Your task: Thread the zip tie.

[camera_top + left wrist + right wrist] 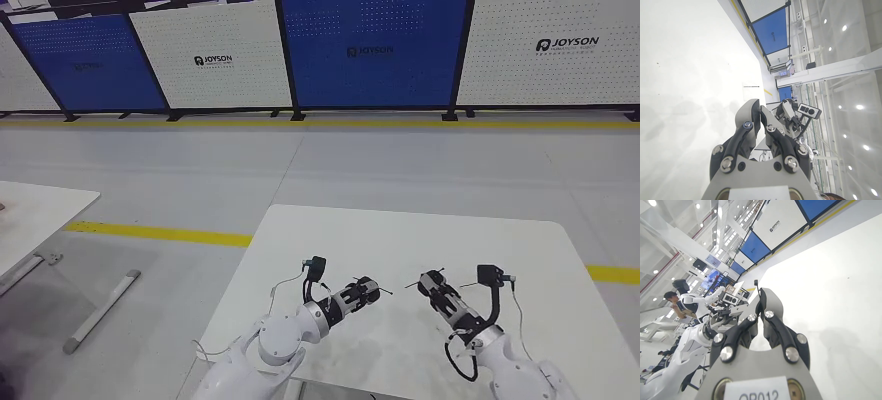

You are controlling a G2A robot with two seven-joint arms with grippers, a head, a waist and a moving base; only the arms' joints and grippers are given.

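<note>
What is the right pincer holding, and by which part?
The right pincer pinches a black zip tie by its strap, just below the protruding head.

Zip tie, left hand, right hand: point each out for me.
zip tie (755, 282): right wrist view, on its square head beyond the fingertips.
right hand (760, 294): right wrist view, midway between its shut fingertips.
left hand (759, 111): left wrist view, midway between its shut fingertips.

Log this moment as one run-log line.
right gripper: shut on thin black plastic zip tie | left gripper: shut | both over white table | tie head free
</note>
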